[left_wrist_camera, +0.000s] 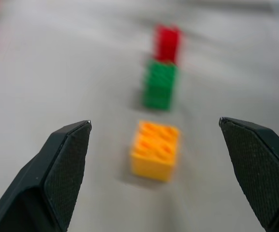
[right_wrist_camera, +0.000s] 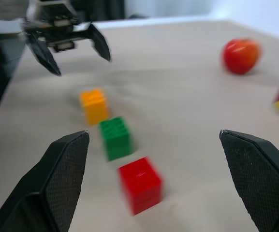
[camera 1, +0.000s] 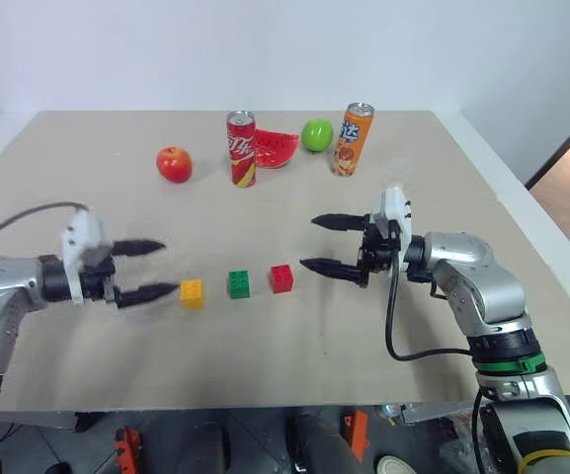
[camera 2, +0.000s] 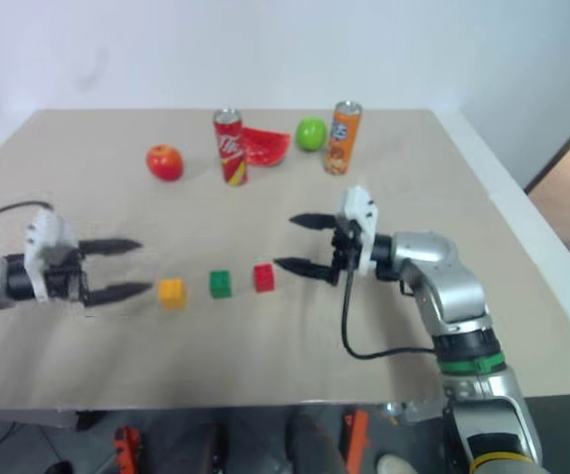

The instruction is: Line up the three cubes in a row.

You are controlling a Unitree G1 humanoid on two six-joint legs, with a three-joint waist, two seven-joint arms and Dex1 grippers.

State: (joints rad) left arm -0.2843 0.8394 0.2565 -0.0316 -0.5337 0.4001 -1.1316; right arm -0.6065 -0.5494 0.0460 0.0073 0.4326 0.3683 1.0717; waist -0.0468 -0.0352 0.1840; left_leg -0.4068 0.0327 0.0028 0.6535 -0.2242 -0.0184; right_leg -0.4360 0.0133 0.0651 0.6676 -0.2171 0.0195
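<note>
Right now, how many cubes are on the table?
3, in a row between the grippers: yellow cube nearest the left gripper, green cube in the middle, red cube nearest the right gripper.

At the back of the tan surface [camera 1: 87, 178] sit a round red apple [camera 1: 174, 164], a red metal can [camera 1: 241, 148], a red watermelon slice [camera 1: 277, 148], a round green apple [camera 1: 316, 135] and an orange metal can [camera 1: 352, 139].

You have three small bricks behind the front edge of the table [camera 1: 57, 138] — one yellow brick [camera 1: 192, 293], one green brick [camera 1: 238, 284], one red brick [camera 1: 282, 278]. Toward the table's far edge you get two cans — a red can [camera 1: 241, 148] and an orange can [camera 1: 352, 139] — two apples, a red apple [camera 1: 174, 164] and a green apple [camera 1: 316, 134], and one watermelon slice [camera 1: 276, 148].
</note>
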